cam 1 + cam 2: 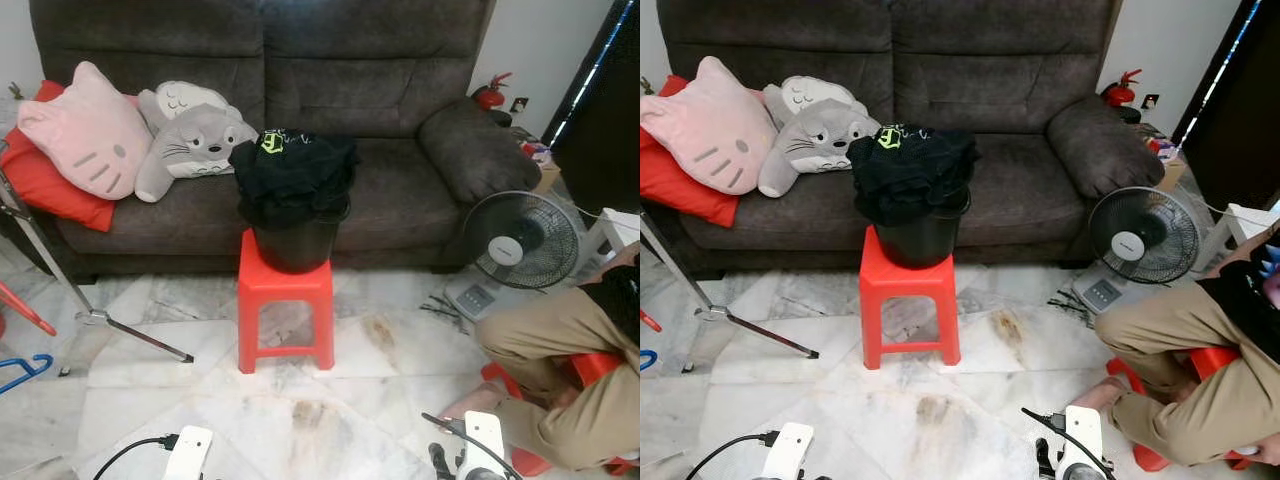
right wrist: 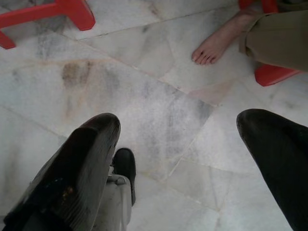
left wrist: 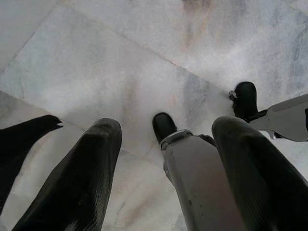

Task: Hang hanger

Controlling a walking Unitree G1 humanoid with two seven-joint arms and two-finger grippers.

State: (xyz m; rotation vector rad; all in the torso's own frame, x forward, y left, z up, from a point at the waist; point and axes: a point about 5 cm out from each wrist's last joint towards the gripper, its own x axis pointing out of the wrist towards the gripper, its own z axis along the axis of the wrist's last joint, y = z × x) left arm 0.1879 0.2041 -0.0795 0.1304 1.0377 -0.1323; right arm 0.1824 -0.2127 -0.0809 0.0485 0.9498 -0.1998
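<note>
Left eye view: a red stool [image 1: 284, 300] is seen on the marble floor [image 1: 330, 410] in front of a dark sofa [image 1: 380, 90], with a black bucket [image 1: 295, 245] on top, heaped with black clothes [image 1: 295, 175]. A pink cat pillow [image 1: 90, 130], a grey plush [image 1: 190, 145] and a red cushion [image 1: 45, 185] are set on the sofa's left end. A fan [image 1: 520, 245] is placed right of the stool; a seated person [image 1: 560, 370] is cut off at the right edge. A blue hanger [image 1: 22, 372] and a red hanger [image 1: 25, 310] are cut off at the left edge, near a metal stand [image 1: 90, 305] that is partly out of frame. The left gripper [image 3: 166, 159] is held low over the floor, fingers apart, nothing held. The right gripper [image 2: 192, 159] is likewise spread and empty, with a bare foot [image 2: 219, 41] beyond it.
</note>
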